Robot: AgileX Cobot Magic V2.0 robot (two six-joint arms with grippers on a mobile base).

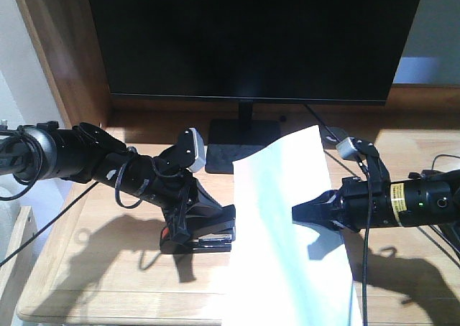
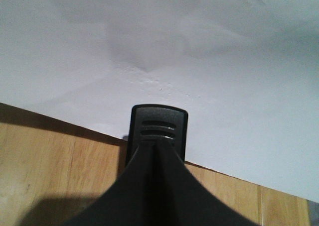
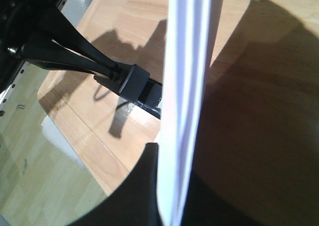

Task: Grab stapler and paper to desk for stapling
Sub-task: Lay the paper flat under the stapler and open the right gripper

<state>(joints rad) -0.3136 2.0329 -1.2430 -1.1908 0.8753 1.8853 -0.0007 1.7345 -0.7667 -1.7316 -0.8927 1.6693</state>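
Stapling step: left gripper is clamping the stapler low on the desk, its nose meeting the left edge of the paper.
Sheet hold: right gripper is pinching the paper's right edge, the sheet slanting above the desk.
Next move: likely calling for the edge to be seated in the stapler's mouth before pressing; whether it is already inside cannot be told.

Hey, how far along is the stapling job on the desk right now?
Done: the stapler and the paper are both at the desk. In hand: the left tool is clamped on the stapler, and the right tool pinches the paper, holding it tilted beside the stapler. To do: the stapling itself; whether the paper's edge sits inside the stapler cannot be told.
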